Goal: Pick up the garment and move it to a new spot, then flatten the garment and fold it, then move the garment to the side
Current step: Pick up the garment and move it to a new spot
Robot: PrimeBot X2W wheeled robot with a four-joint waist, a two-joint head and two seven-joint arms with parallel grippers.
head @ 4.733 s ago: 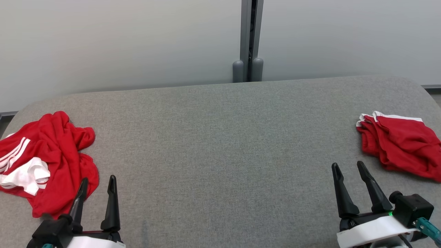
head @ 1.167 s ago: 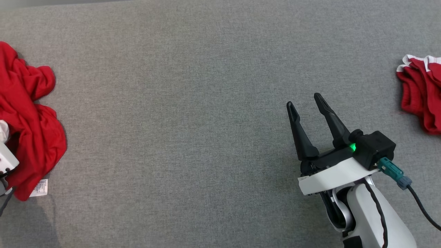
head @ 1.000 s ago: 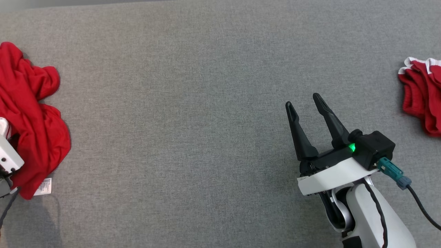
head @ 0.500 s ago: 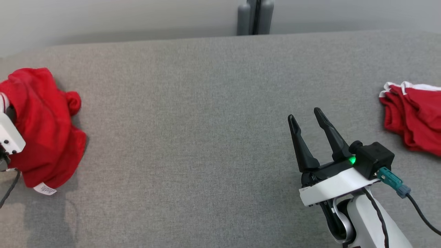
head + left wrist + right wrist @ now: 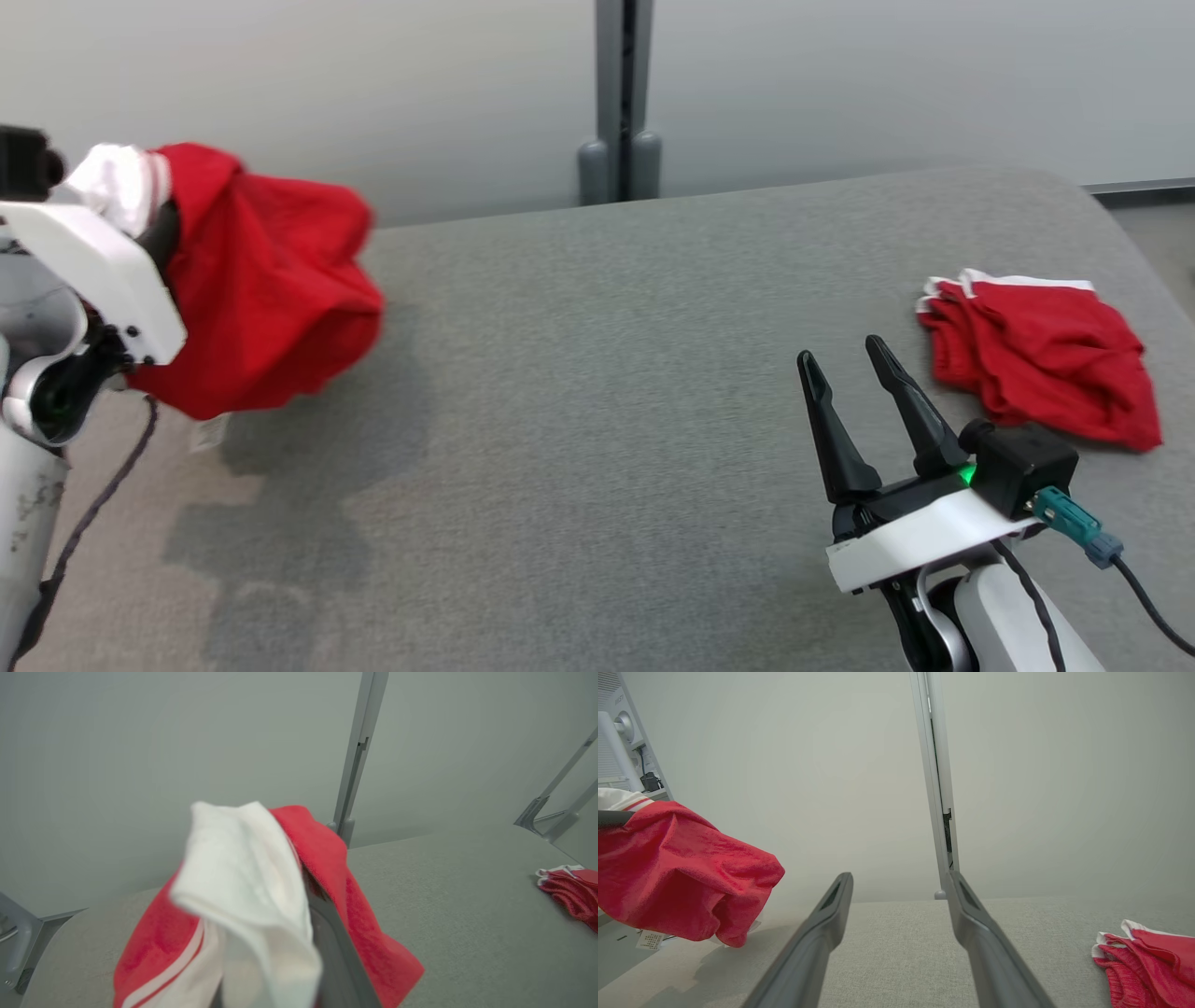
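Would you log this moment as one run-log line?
left gripper: shut on garment, lifted over table | right gripper: open, empty | second garment: table's right

Light: bright, even, diffuse. Shadow: soft, on table [image 5: 308, 485], lower left of head view. Blur: garment [image 5: 261, 280] smeared; left wrist view's foreground is out of focus.

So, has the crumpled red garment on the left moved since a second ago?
Yes. The garment lay on the grey table; now it hangs from the left claw, lifted clear above the table.
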